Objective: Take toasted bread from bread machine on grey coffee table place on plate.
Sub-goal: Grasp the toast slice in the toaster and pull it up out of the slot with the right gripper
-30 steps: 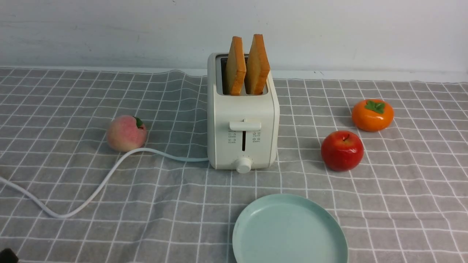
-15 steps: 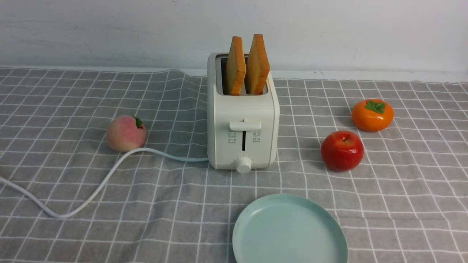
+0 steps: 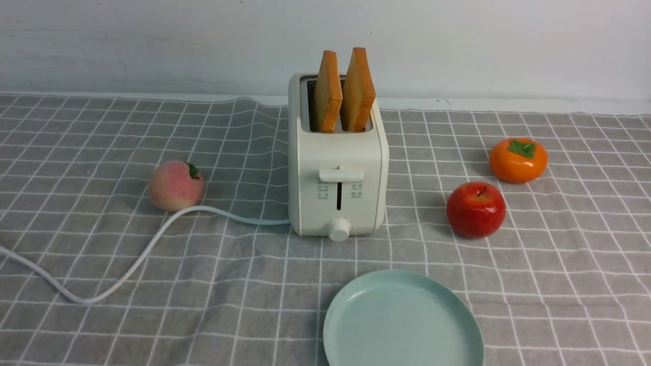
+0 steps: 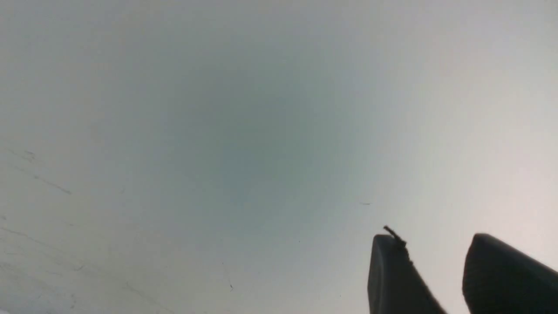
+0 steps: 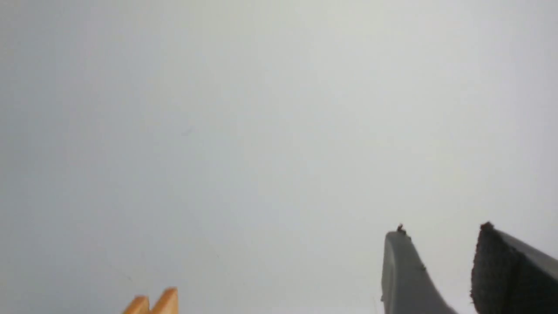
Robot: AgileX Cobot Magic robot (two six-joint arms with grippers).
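Two slices of toasted bread stand upright in the slots of the cream-white bread machine at the middle of the grey coffee table. The mint-green plate lies bare in front of it, at the near edge. Neither arm shows in the front view. In the left wrist view my left gripper is open against a blank wall, nothing between its fingers. My right gripper is open and empty too, with the tips of the toasted bread at the edge of its view.
A peach sits left of the bread machine, beside the white cord that trails off to the left. A red apple and an orange persimmon sit to the right. A white wall stands behind the table.
A dark shape at the front view's lower left corner one second ago has left the view. The toast, the bread machine and the plate have not moved.
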